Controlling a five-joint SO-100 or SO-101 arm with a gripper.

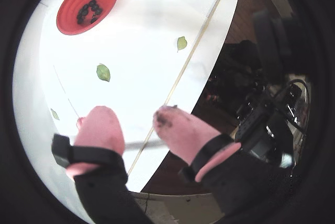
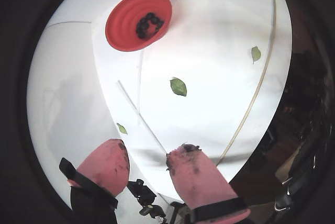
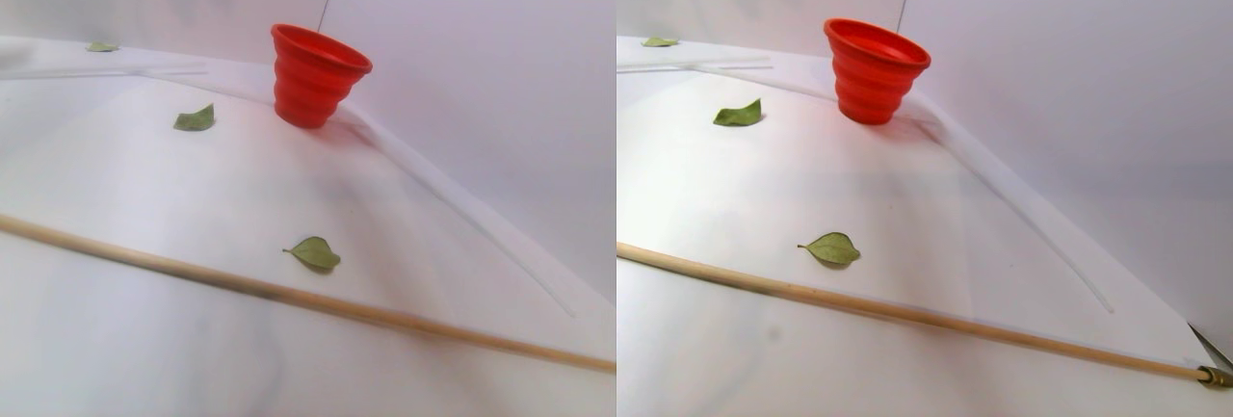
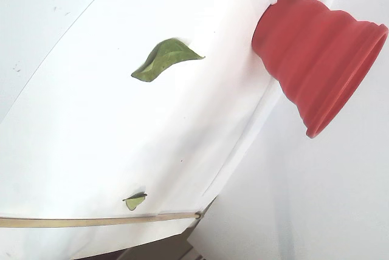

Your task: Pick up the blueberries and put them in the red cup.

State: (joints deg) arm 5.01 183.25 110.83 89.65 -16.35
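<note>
While the blueberries lie inside the red cup, the gripper hangs spread, empty.

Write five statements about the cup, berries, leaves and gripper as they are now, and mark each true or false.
1. The small blue-black round blueberries lie inside the red ribbed silicone-like cup. True.
2. The gripper with pink fingers holds a berry. False: the gap between its fingers is wide and holds nothing.
3. The cup lies tipped over on the white table. False: the stereo pair view shows it standing upright, rim up.
4. Green leaves lie scattered on the table, outside the cup. True.
5. The thin wooden stick leans against the cup. False: it lies flat, well apart from it.
</note>
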